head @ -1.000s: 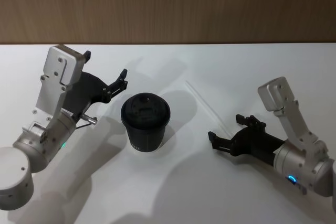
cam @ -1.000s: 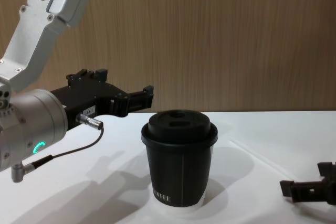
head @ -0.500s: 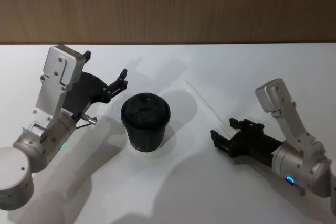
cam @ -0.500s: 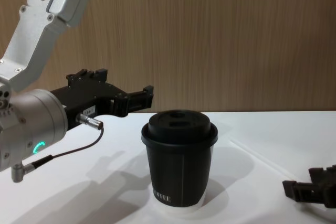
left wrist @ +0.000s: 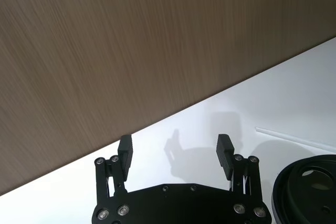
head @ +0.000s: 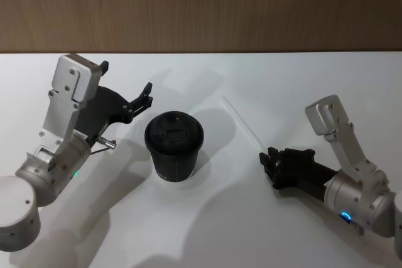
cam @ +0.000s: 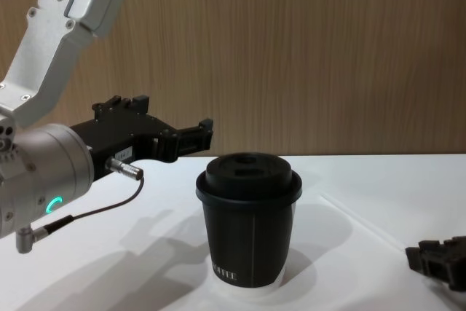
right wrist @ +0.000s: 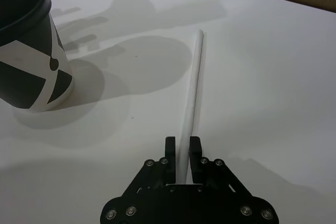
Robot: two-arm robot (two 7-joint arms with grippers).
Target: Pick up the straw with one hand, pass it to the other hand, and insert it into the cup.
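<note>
The thin white straw [head: 242,120] [right wrist: 195,82] lies flat on the white table, right of the cup. My right gripper [head: 270,157] [right wrist: 182,148] is low over the straw's near end, its two fingers nearly shut on it. The black cup [head: 174,145] [cam: 249,227] with a domed lid stands upright at the table's middle, and its side shows in the right wrist view [right wrist: 26,51]. My left gripper [head: 125,80] [left wrist: 175,148] [cam: 175,127] hovers open and empty left of and behind the cup. The straw's far end [left wrist: 294,137] also shows in the left wrist view.
A thin dark cable with a metal plug [cam: 124,169] hangs from my left arm, near the cup's left side. A wooden wall [head: 201,7] bounds the table [head: 301,80] at the back. Bare table surface lies behind and in front of the cup.
My right gripper's fingers, spread wide a second ago, are closing on the straw's near end, and the gripper has moved slightly down. The left arm and the cup have not moved.
</note>
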